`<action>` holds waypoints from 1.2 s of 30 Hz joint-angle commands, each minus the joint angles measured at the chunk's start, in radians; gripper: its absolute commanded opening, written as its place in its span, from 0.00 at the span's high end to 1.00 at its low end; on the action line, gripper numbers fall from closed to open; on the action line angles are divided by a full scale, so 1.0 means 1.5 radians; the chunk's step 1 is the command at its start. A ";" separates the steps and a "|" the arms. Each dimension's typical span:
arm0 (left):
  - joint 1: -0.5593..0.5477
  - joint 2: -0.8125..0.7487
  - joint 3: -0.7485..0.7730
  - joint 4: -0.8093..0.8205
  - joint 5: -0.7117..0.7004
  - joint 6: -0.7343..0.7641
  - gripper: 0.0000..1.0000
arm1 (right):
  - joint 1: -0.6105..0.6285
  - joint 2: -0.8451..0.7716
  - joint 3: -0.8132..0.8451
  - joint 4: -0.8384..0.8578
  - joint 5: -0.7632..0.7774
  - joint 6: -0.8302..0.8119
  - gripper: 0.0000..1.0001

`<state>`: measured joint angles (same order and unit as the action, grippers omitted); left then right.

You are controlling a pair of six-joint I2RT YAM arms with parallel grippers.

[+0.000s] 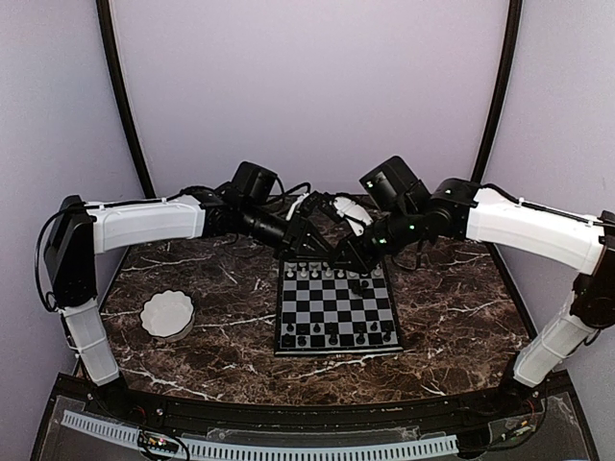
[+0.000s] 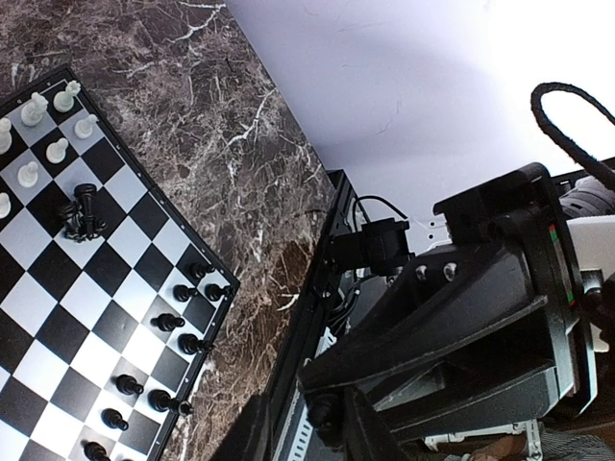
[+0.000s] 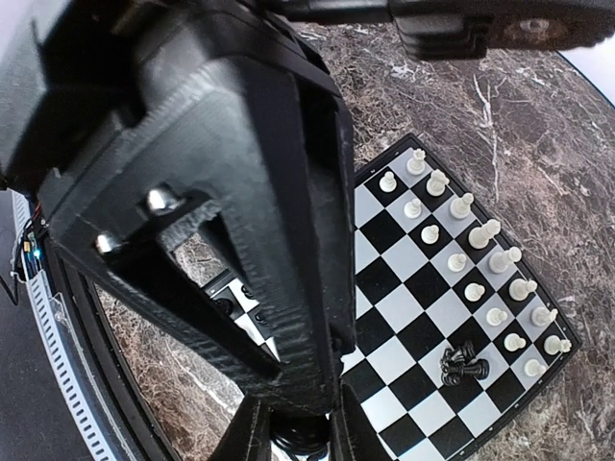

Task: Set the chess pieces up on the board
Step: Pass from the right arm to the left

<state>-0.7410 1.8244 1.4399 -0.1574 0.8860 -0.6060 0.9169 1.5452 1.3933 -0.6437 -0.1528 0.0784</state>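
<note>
- Presently the right gripper hangs over the far right part of the board, its claw pinched on what looks like a small black piece.
- The left gripper hovers at the far edge, just to its left; I cannot tell whether its claw is apart or together.
- White pieces fill the far rows and black pieces stand in the near rows.
- A small heap of black chessmen lies just beside the white pawns.
- Reaching into that heap could topple the pawns, since the fingers are far wider than a square.
- The two arms sit close together and could bump.
</note>
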 commanded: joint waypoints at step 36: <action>-0.002 -0.099 -0.017 -0.074 -0.143 0.126 1.00 | -0.040 -0.135 -0.112 0.095 -0.035 0.129 0.48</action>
<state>-0.7357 1.8133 1.4433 -0.1810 0.8207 -0.5442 0.8974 1.4700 1.3201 -0.5987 -0.1501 0.1570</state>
